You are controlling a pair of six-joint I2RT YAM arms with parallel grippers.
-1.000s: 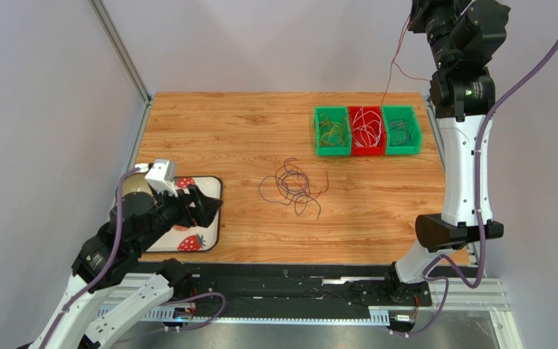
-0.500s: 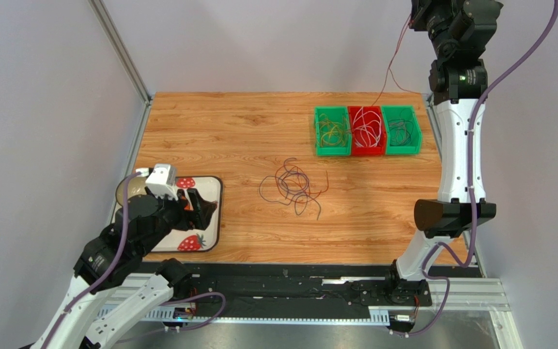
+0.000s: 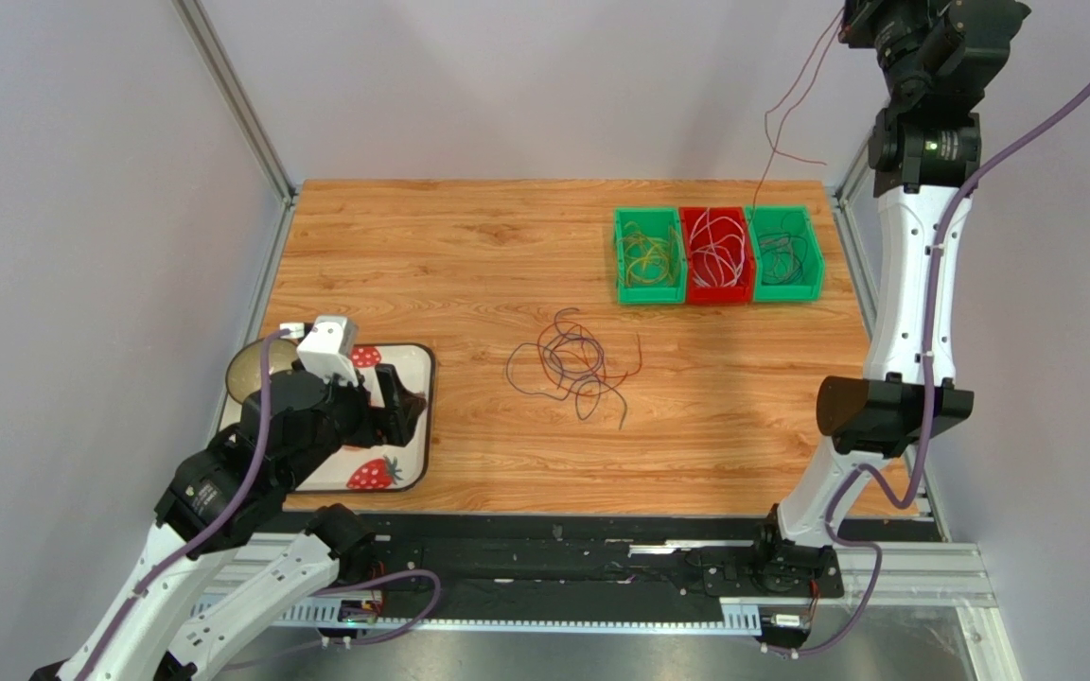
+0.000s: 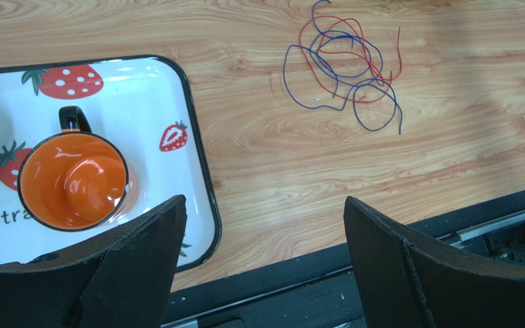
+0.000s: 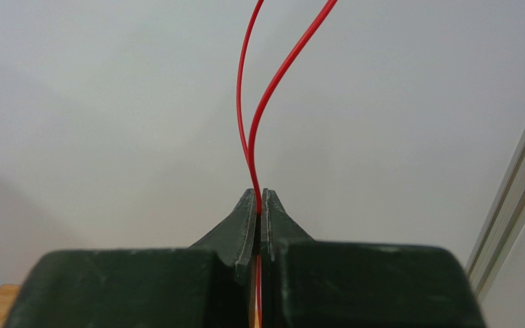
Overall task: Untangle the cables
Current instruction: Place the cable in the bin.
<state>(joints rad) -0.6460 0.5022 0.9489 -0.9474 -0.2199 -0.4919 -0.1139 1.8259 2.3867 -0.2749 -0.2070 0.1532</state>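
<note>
Pinching a red cable (image 5: pixel 254 179) high above the bins (image 3: pixel 716 295), the right gripper (image 5: pixel 259 197) is clamped tight; the left gripper (image 4: pixel 264 202), far from the bins, gapes wide.

Lower-case letters "stra" in dark print stand on the white, strawberry-patterned tray (image 4: pixel 142 89) in the left wrist view, just left of the orange mug (image 4: pixel 73 179) that sits on the tray and hides the rest of the word; in the top view the tray is too small to read
</note>
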